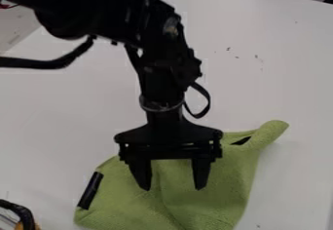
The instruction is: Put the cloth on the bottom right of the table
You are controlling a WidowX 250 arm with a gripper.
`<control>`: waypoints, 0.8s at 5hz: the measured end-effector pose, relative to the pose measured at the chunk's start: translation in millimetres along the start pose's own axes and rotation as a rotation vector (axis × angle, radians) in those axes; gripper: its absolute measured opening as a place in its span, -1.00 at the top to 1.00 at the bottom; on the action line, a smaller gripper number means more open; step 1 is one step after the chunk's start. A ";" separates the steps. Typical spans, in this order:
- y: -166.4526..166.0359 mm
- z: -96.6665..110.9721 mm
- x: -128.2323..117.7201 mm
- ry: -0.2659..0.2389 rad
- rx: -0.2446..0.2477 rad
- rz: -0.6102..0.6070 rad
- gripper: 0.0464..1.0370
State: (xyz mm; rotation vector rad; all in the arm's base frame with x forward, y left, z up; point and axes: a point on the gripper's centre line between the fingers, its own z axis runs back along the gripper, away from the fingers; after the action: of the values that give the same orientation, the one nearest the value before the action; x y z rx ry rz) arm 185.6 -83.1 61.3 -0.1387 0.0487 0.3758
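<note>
The black gripper [173, 182] hangs over the green cloth [201, 202] at the lower middle of the camera view. Its two fingers are spread apart and point down, with green fabric visible between and around them. Whether the fingertips touch the cloth I cannot tell. The cloth lies spread with some folds, its upper right corner rolled or raised, and it runs to the bottom edge of the view. Part of its upper edge is hidden behind the gripper. The white table [273, 73] lies beneath.
A black strip [90, 190] lies at the cloth's left edge, and a small dark patch [241, 141] shows near its upper right corner. A black curved object [23, 213] stands at the bottom left. Small dark specks dot the table at the upper right.
</note>
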 end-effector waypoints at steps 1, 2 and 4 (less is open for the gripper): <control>-1.0 22.1 -6.7 0.019 0.006 0.037 -0.93; -0.5 42.9 -5.7 0.097 0.050 0.132 -0.93; 24.2 63.0 31.0 0.048 0.029 0.142 -0.93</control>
State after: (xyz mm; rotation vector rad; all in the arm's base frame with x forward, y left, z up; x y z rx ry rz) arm 206.9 -40.5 118.3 -0.1161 0.1114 0.5138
